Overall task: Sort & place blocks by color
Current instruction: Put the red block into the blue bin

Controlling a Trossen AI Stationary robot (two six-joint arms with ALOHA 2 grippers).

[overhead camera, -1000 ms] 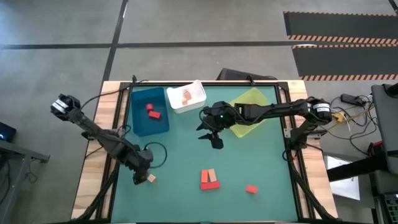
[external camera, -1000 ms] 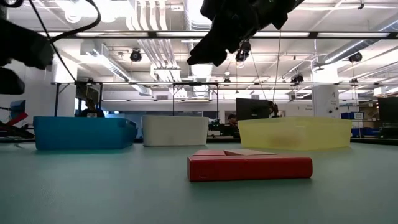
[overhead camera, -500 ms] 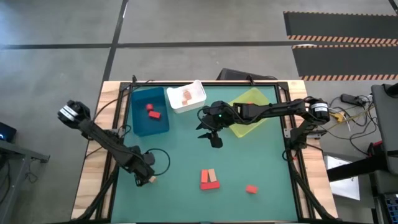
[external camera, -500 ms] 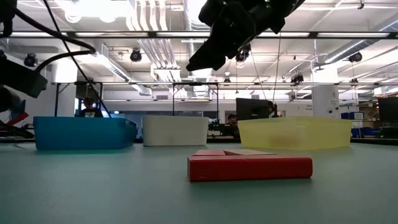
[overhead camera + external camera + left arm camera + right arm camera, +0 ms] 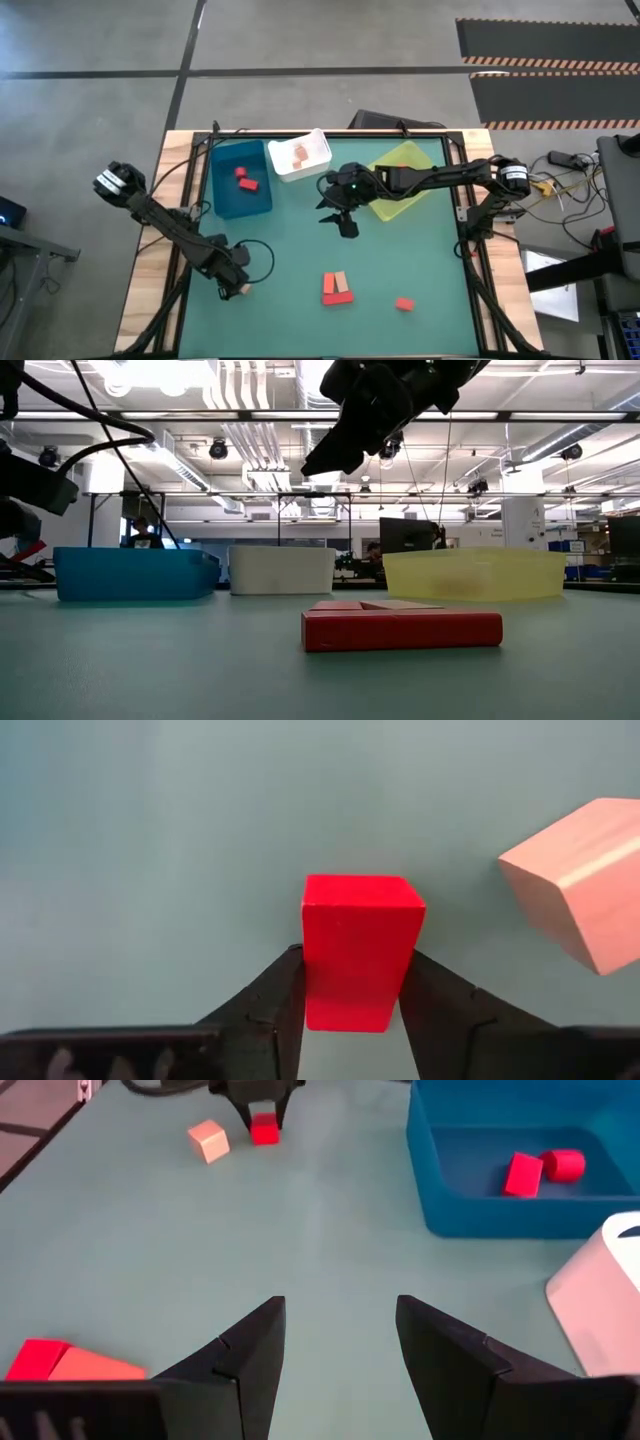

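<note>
A red block (image 5: 358,945) stands on the green mat near the table's near left corner, between the fingers of my left gripper (image 5: 350,982), which points straight down and is shut on it. In the high view that gripper (image 5: 233,282) hides the block. A pale tan block (image 5: 585,880) lies just beside it. My right gripper (image 5: 345,222) hangs open above the middle of the table, holding nothing. A red and tan group of blocks (image 5: 337,288) and a lone red block (image 5: 404,303) lie near the front edge. My left gripper pinches the red block by two opposite sides (image 5: 312,982) between its two fingers, coming from above and pointing down. In the right wrist view the block (image 5: 264,1130) appears to stand upright with its bottom on the mat.
At the back stand a blue bin (image 5: 228,195) with two red blocks (image 5: 540,1170), a white bin (image 5: 315,160) with pale blocks, and a yellow-green bin (image 5: 405,160) partly under my right arm. Open mat lies between the two grippers.
My left arm has come down toward the mat beside the tan block, shifting slightly toward the near edge, then stopped. The right arm has kept still.
</note>
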